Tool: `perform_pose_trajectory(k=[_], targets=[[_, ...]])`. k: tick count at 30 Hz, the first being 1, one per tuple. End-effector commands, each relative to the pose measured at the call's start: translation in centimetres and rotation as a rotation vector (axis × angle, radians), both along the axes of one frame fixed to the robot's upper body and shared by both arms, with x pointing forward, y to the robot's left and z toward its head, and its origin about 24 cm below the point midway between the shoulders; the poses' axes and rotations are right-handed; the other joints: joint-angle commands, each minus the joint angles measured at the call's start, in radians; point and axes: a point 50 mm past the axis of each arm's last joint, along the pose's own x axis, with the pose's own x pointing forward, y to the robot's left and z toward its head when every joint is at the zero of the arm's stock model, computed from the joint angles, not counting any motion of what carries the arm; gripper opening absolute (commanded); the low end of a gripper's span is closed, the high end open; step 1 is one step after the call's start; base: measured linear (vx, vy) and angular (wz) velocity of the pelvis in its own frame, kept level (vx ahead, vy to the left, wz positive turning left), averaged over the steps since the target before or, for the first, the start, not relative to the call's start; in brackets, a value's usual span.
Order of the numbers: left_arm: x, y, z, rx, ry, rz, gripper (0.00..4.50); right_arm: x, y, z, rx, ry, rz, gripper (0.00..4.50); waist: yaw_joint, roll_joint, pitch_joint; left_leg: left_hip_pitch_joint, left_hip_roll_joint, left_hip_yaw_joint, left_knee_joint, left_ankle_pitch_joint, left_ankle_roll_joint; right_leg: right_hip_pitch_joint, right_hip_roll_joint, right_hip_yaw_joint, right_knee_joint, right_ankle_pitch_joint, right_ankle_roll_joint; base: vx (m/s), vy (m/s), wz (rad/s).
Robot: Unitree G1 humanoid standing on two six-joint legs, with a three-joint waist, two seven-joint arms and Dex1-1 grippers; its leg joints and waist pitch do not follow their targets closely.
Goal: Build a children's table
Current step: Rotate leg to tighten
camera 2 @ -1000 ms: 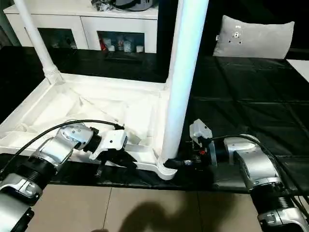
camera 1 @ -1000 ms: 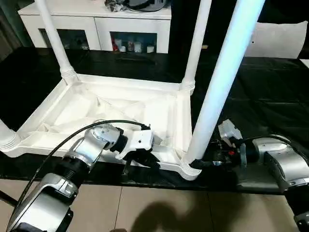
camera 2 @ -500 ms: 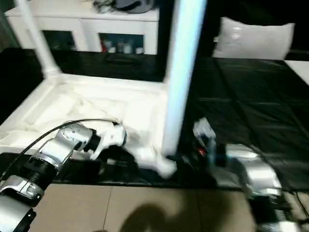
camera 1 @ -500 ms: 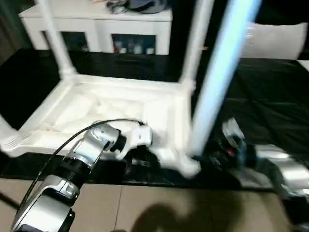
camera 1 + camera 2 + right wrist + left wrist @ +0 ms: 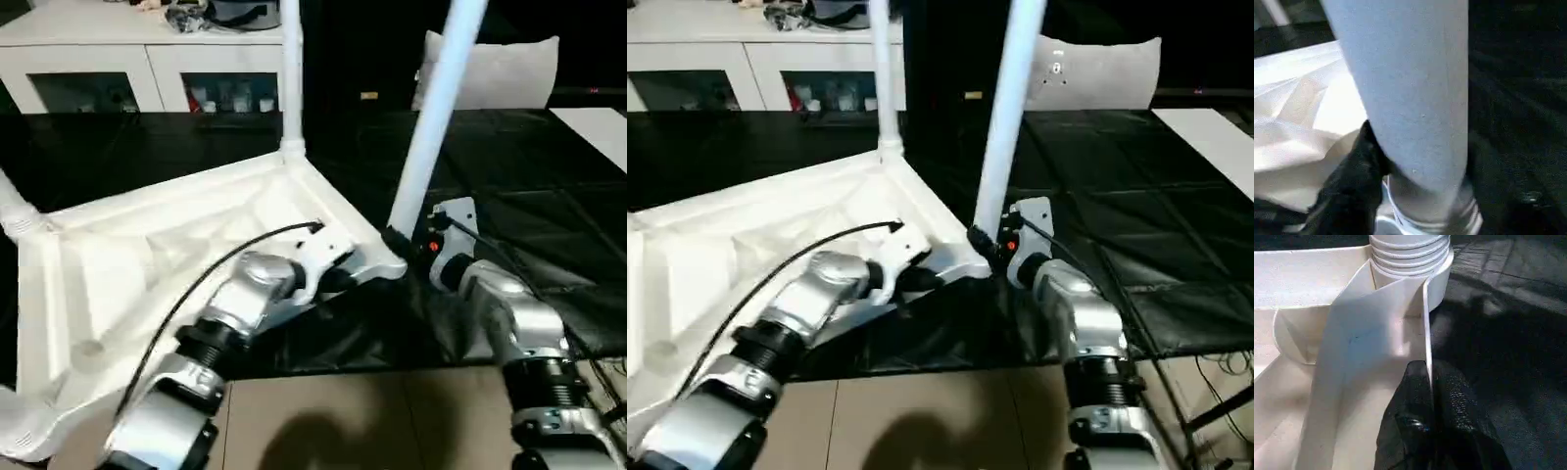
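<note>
Left gripper [image 5: 1431, 396] is clenched on the tabletop [image 5: 147, 264] rim beside a corner socket, likely steadying it. Right gripper [image 5: 1415, 176] grasps the near leg [image 5: 431, 127] low at its base, its fingers [image 5: 1359, 161] closed around the tube, probably to seat it. Upside down on the black-covered bench [image 5: 549, 196], the tabletop has another leg [image 5: 291, 73] standing at the far corner.
</note>
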Motion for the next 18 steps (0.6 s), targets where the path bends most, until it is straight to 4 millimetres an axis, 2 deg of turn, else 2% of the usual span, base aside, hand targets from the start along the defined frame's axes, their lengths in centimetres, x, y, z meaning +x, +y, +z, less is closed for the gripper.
perform_pose_trajectory(k=[1, 4, 5, 9, 10, 11, 12, 13, 15, 18], targets=[[-0.2, -1.7, 1.1, -0.017, -0.045, -0.054, 0.0, -0.7, 1.6, -1.5, 0.015, 0.072, 0.055, 2.9, 0.008, -0.01, -0.059, -0.01, 0.018, -0.003, -0.069, -0.135, 0.076, 0.056, -0.062, 0.05, -0.085, -0.374, -0.107, 0.0, 0.0, 0.0], [-0.3, -1.4, 1.0, 0.0, -0.054, -0.076, 0.0, -0.9, 1.4, -1.4, 0.003, 0.058, 0.065, 3.15, 0.013, -0.01, -0.058, -0.012, 0.019, -0.002, -0.07, -0.133, 0.079, 0.058, -0.064, 0.052, -0.083, -0.365, -0.115, 0.0, 0.0, 0.0], [-0.4, -1.2, 0.8, 0.004, -0.058, -0.088, 0.0, -1.0, 1.1, -1.4, 0.003, 0.047, 0.074, 3.25, 0.015, -0.007, -0.058, -0.013, 0.019, -0.003, -0.071, -0.131, 0.078, 0.059, -0.065, 0.053, -0.082, -0.365, -0.115, 0.0, 0.0, 0.0], [-0.5, -0.6, 0.6, 0.011, -0.061, -0.109, 0.0, -1.3, 0.2, -1.0, -0.003, 0.011, 0.114, 3.63, 0.024, -0.01, -0.06, -0.014, 0.02, -0.003, -0.071, -0.118, 0.08, 0.062, -0.065, 0.054, -0.081, -0.347, -0.108, 0.0, 0.0, 0.0], [-0.5, 0.1, 0.3, 0.024, -0.068, -0.128, 0.0, -1.7, -0.7, -0.6, -0.02, -0.016, 0.174, 3.71, 0.025, -0.009, -0.06, -0.015, 0.02, -0.003, -0.071, -0.113, 0.084, 0.062, -0.065, 0.055, -0.077, -0.33, -0.113, 0.0, 0.0, 0.0], [-0.6, 0.2, 0.3, 0.028, -0.071, -0.135, 0.0, -1.8, -1.0, -0.5, -0.025, -0.023, 0.191, 3.71, 0.028, -0.009, -0.061, -0.015, 0.021, -0.003, -0.07, -0.111, 0.087, 0.063, -0.065, 0.055, -0.077, -0.323, -0.113, 0.0, 0.0, 0.0], [-0.6, 0.5, 0.2, 0.033, -0.065, -0.142, 0.0, -2.0, -1.4, -0.5, -0.032, -0.024, 0.207, 4.01, 0.029, -0.006, -0.06, -0.016, 0.022, -0.001, -0.069, -0.105, 0.096, 0.063, -0.064, 0.057, -0.073, -0.296, -0.126, 0.0, 0.0, 0.0], [-0.6, 0.5, 0.2, 0.033, -0.065, -0.142, 0.0, -2.0, -1.4, -0.5, -0.032, -0.024, 0.207, 4.01, 0.03, -0.007, -0.061, -0.017, 0.022, -0.002, -0.069, -0.103, 0.096, 0.064, -0.065, 0.056, -0.073, -0.29, -0.128, 0.0, 0.0, 0.0], [-0.9, 1.1, 0.0, 0.041, -0.056, -0.191, 0.0, -2.3, -2.5, -0.1, -0.038, -0.029, 0.262, 4.09, 0.029, -0.008, -0.061, -0.016, 0.022, -0.002, -0.069, -0.108, 0.096, 0.064, -0.064, 0.056, -0.072, -0.29, -0.136, 0.0, 0.0, 0.0], [-1.3, 1.9, -0.1, 0.047, -0.047, -0.276, 0.0, -2.7, -3.8, 0.6, -0.067, -0.036, 0.358, 4.45, 0.033, -0.009, -0.059, -0.015, 0.023, -0.001, -0.069, -0.122, 0.102, 0.064, -0.065, 0.056, -0.076, -0.312, -0.138, 0.0, 0.0, 0.0]])
